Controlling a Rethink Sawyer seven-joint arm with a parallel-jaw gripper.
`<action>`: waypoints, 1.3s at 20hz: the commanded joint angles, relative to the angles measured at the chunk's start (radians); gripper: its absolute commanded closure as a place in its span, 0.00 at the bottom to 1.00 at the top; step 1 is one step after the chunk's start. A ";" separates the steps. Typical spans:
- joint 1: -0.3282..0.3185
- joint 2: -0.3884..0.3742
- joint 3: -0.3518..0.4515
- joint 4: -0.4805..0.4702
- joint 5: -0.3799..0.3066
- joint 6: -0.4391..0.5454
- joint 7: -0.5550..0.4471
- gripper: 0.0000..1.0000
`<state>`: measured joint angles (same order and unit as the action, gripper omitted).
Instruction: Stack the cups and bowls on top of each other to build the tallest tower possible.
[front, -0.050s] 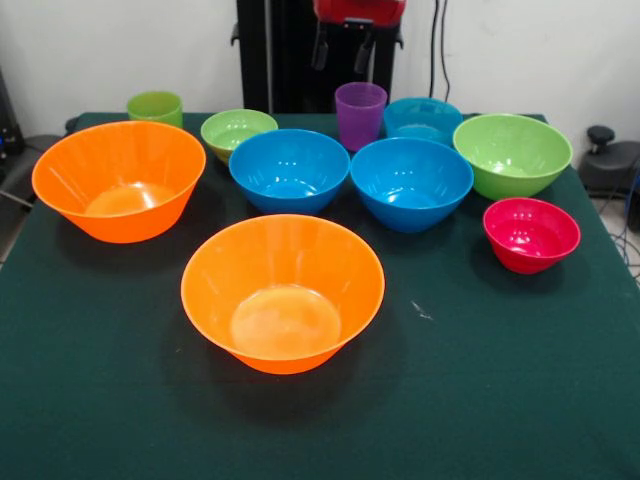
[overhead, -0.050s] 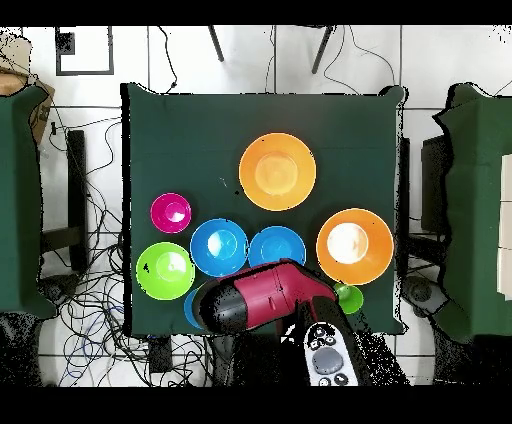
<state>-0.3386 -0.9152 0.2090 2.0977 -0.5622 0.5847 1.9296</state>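
Free room: the green table (front, -0.050s: 520, 400) lies bare along its near edge and near corners. Obstacles: an orange bowl (front, -0.050s: 282, 292) alone mid-table; behind it, a crowded row of bowls (front, -0.050s: 410, 182) and cups (front, -0.050s: 360, 114), narrow gaps between.

I see the gripper (front, -0.050s: 343, 52) raised at the far edge, fingers hanging down; arm (overhead, -0.050s: 262, 298) folded back.
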 joint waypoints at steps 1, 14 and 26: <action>0.028 0.127 0.019 -0.004 -0.115 -0.123 0.015 0.00; 0.016 0.158 -0.001 0.040 -0.144 -0.199 0.036 0.00; 0.025 0.071 0.000 0.118 -0.116 -0.193 0.044 0.00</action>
<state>-0.3349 -0.8314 0.1930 2.1504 -0.6400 0.4466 1.9296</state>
